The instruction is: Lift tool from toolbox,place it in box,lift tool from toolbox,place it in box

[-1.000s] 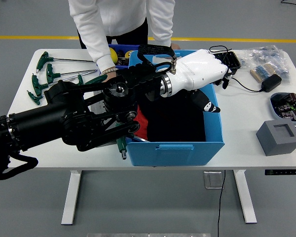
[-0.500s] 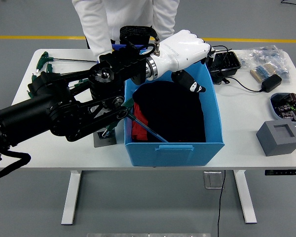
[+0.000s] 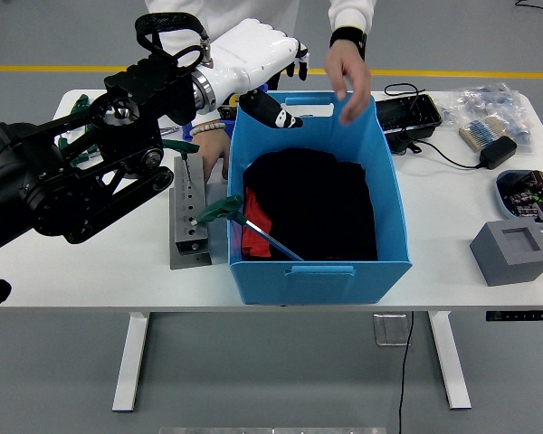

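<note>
My left hand [image 3: 270, 83] is white, on a black arm, and hangs above the far left corner of the blue box [image 3: 317, 271]. Its fingers are relaxed and hold nothing. A green T-handle hex key [image 3: 221, 213] lies in the box against the left wall, its shaft across a red item [image 3: 256, 231] and black cloth [image 3: 321, 203]. The grey tool holder [image 3: 188, 217] stands left of the box. More green T-handle tools [image 3: 77, 113] lie at the table's far left, partly hidden by my arm. My right arm is out of view.
A person at the far side holds one hand open above the box's far side and rests the other hand [image 3: 219, 149] on the table by the holder. A black tray [image 3: 407, 113], bagged parts [image 3: 493, 113], an adapter [image 3: 498, 152] and a grey block [image 3: 513, 251] lie to the right.
My left hand has drawn back up and to the left, from over the box's middle to its far left corner. The hex key now rests in the box. The person's hand has come over the box's far side.
</note>
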Available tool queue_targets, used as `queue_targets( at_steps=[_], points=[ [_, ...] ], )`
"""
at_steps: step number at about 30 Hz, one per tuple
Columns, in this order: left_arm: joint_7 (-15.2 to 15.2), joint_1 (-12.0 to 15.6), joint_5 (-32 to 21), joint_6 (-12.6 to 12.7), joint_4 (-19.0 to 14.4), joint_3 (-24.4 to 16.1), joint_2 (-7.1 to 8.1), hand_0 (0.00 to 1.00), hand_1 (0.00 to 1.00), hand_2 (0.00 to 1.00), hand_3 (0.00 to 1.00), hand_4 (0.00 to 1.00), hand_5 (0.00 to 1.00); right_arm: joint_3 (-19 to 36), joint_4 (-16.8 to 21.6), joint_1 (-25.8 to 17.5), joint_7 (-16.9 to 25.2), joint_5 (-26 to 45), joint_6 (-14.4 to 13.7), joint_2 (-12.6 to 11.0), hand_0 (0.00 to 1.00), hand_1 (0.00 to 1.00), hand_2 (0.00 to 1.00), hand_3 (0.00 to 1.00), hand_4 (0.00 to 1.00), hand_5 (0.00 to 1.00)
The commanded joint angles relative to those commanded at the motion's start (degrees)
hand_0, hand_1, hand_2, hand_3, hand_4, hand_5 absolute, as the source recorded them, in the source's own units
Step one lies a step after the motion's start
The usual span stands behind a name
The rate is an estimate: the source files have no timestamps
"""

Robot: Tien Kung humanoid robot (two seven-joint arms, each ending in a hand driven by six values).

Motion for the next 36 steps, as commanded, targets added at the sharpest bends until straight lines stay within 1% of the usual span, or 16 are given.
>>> queue_targets(
  at_steps=[5, 8, 9, 13, 15, 16, 18, 20, 21, 23, 27, 28, 29, 33, 34, 36],
  points=[
    [0.50, 1.19, 0.52, -0.76, 2.12, 0.53, 1.90, 0.420, 0.556, 0.608, 0.608, 0.913, 0.471, 1.57, 0.00, -0.14, -0.31, -1.47, 0.01, 0.06, 0.558, 0.651, 0.771, 0.645, 0.787, 0.741],
    [0.84, 1.85, 0.38, -1.37, 3.83, 0.76, 2.32, 0.420, 0.556, 0.608, 0.608, 0.913, 0.471, 1.77, 0.00, -0.17, -0.38, -1.60, -0.03, 0.13, 0.558, 0.651, 0.771, 0.645, 0.787, 0.741],
    [1.17, 2.01, 0.24, -1.86, 4.37, 0.77, 2.40, 0.441, 0.575, 0.648, 0.638, 0.910, 0.493, 1.78, 0.00, -0.16, -0.40, -1.61, -0.03, 0.15, 0.559, 0.650, 0.771, 0.645, 0.789, 0.743],
    [2.99, 2.66, -0.24, -4.25, 6.12, 0.43, 2.77, 0.441, 0.575, 0.648, 0.638, 0.910, 0.493, 1.38, 0.00, -0.18, -0.38, -1.25, -0.01, 0.18, 0.559, 0.650, 0.771, 0.645, 0.789, 0.743],
    [3.48, 3.15, -0.34, -4.50, 6.79, -0.05, 3.06, 0.441, 0.575, 0.648, 0.638, 0.910, 0.493, 0.91, 0.00, -0.20, -0.28, -0.79, -0.01, 0.19, 0.559, 0.650, 0.771, 0.645, 0.789, 0.743],
    [3.82, 3.56, -0.41, -4.43, 7.02, -0.47, 3.27, 0.435, 0.570, 0.647, 0.661, 0.905, 0.511, 1.10, 0.00, -0.23, -0.31, -0.92, -0.04, 0.22, 0.566, 0.650, 0.771, 0.644, 0.789, 0.743],
    [4.36, 4.40, -0.71, -3.82, 7.15, -1.29, 3.65, 0.435, 0.570, 0.647, 0.661, 0.905, 0.511, 1.17, 0.00, -0.29, -0.31, -0.89, -0.05, 0.25, 0.566, 0.650, 0.771, 0.644, 0.789, 0.743],
    [5.73, 6.39, -2.16, -1.58, 6.59, -3.22, 4.40, 0.435, 0.570, 0.647, 0.661, 0.905, 0.511, 1.01, 0.00, -0.39, -0.26, -0.60, -0.07, 0.31, 0.566, 0.650, 0.771, 0.644, 0.789, 0.743],
    [6.18, 7.08, -2.76, -0.81, 6.31, -3.99, 4.57, 0.399, 0.551, 0.628, 0.660, 0.903, 0.523, 1.18, 0.00, -0.41, -0.28, -0.75, -0.08, 0.33, 0.566, 0.649, 0.771, 0.644, 0.791, 0.744],
    [7.81, 9.77, -4.11, 1.83, 4.52, -6.93, 5.14, 0.399, 0.551, 0.628, 0.660, 0.903, 0.523, 1.69, 0.00, -0.53, -0.37, -1.16, -0.12, 0.42, 0.566, 0.649, 0.771, 0.644, 0.791, 0.744],
    [10.31, 14.63, -7.35, 5.34, 1.51, -12.54, 5.34, 0.399, 0.551, 0.628, 0.660, 0.903, 0.523, 3.04, 0.00, -0.72, -0.62, -2.38, -0.14, 0.54, 0.566, 0.649, 0.771, 0.644, 0.791, 0.744],
    [10.93, 16.14, -7.99, 6.26, 0.71, -14.30, 5.24, 0.337, 0.500, 0.606, 0.663, 0.888, 0.539, 3.47, 0.00, -0.79, -0.71, -2.80, -0.14, 0.59, 0.567, 0.649, 0.771, 0.644, 0.790, 0.745],
    [11.41, 17.13, -8.20, 6.85, 0.20, -15.58, 5.10, 0.337, 0.500, 0.606, 0.663, 0.888, 0.539, 3.66, 0.00, -0.84, -0.76, -3.00, -0.12, 0.61, 0.567, 0.649, 0.771, 0.644, 0.790, 0.745],
    [14.15, 23.11, -11.68, 11.83, -2.43, -22.76, 3.20, 0.337, 0.500, 0.606, 0.663, 0.888, 0.539, 5.08, 0.00, -1.07, -1.03, -4.37, -0.11, 0.80, 0.567, 0.649, 0.771, 0.644, 0.790, 0.745],
    [14.46, 24.33, -12.99, 13.17, -2.87, -24.11, 2.70, 0.273, 0.402, 0.561, 0.676, 0.848, 0.560, 5.33, 0.00, -1.12, -1.08, -4.65, -0.11, 0.84, 0.574, 0.649, 0.770, 0.643, 0.789, 0.745],
    [14.81, 27.52, -17.32, 17.38, -3.60, -27.41, 1.55, 0.273, 0.402, 0.561, 0.676, 0.848, 0.560, 5.40, 0.00, -1.21, -1.09, -4.67, -0.12, 0.91, 0.574, 0.649, 0.770, 0.643, 0.789, 0.745]
  ],
)
